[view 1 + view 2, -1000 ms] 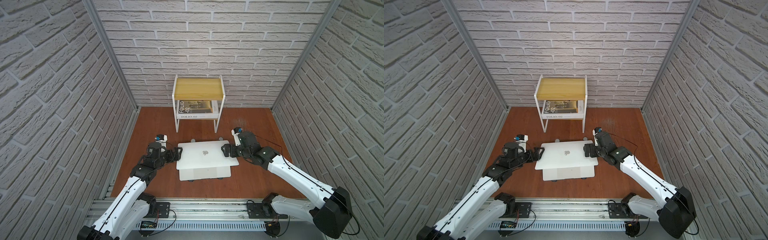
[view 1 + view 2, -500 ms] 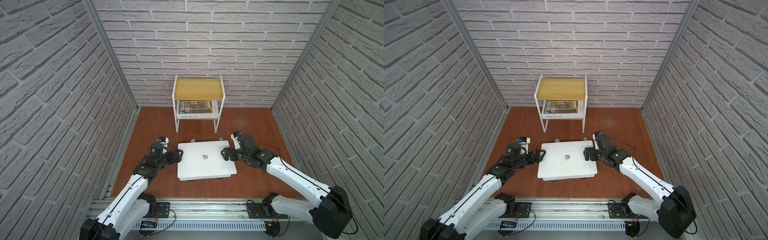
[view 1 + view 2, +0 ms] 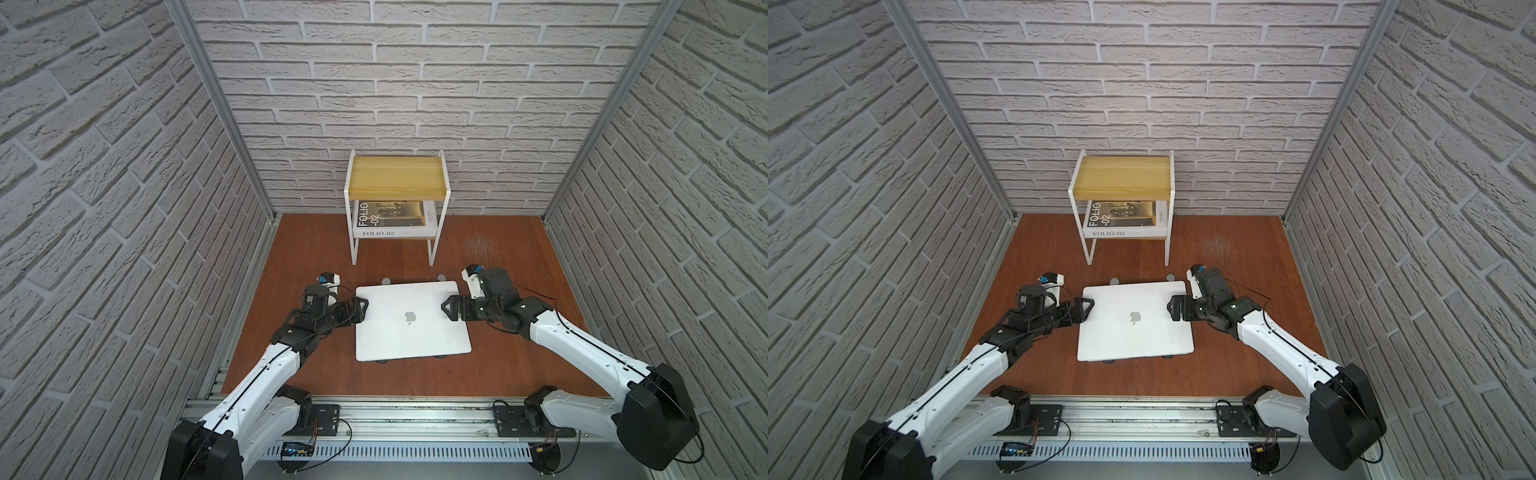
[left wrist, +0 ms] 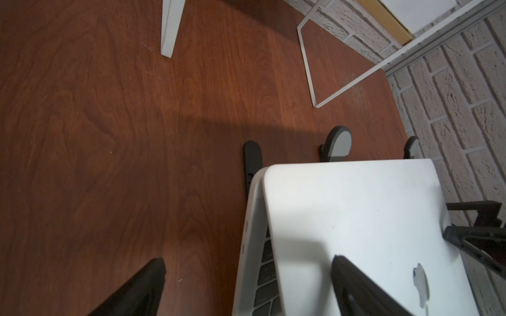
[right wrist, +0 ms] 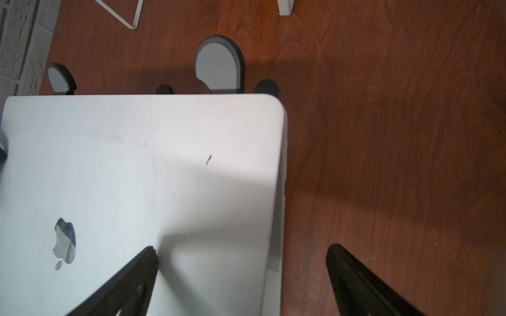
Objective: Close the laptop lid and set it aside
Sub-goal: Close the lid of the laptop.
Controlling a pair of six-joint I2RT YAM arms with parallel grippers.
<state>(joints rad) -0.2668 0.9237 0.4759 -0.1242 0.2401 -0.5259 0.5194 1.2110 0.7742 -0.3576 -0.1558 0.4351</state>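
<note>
Middle of frame, left gripper (image 3: 362,311) and right gripper (image 3: 445,308): both spread wide, holding nothing, one at each side of the laptop (image 3: 411,336). There, laptop lid (image 4: 356,219) almost flat, thin gap showing keys. Perched on grey stand (image 5: 219,65); could slide off if shoved harder from one side. Further up: shelf (image 3: 395,178), easy to bump.
</note>
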